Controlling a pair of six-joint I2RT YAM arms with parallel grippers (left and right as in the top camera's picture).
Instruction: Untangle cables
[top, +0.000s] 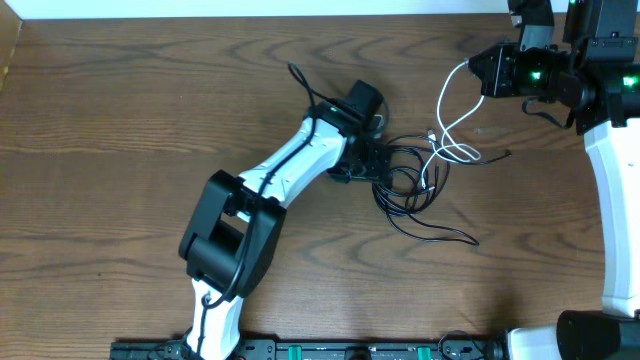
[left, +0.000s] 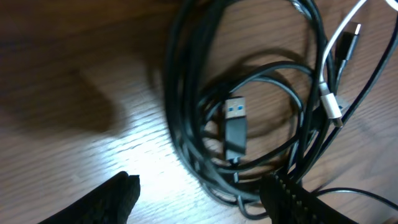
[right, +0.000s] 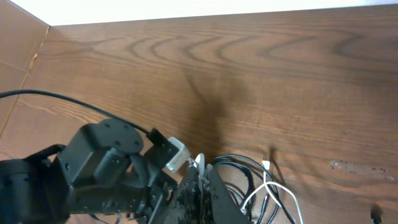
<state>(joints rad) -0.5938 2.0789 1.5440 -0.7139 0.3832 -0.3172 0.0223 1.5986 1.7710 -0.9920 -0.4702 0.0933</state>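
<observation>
Left gripper (left: 202, 185) gaped wide, empty, over black cables (left: 186, 124). Right gripper (top: 487, 70) was shut, apparently pinching white cable (top: 450, 112). Judged best: close on one black strand only.

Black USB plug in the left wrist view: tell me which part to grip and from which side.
Grip the USB plug by its black moulded body, just behind the metal tip. Come down from above, jaws closing across its narrow width: it lies flat inside the black cable loops, so a sideways approach would likely snag them.
</observation>
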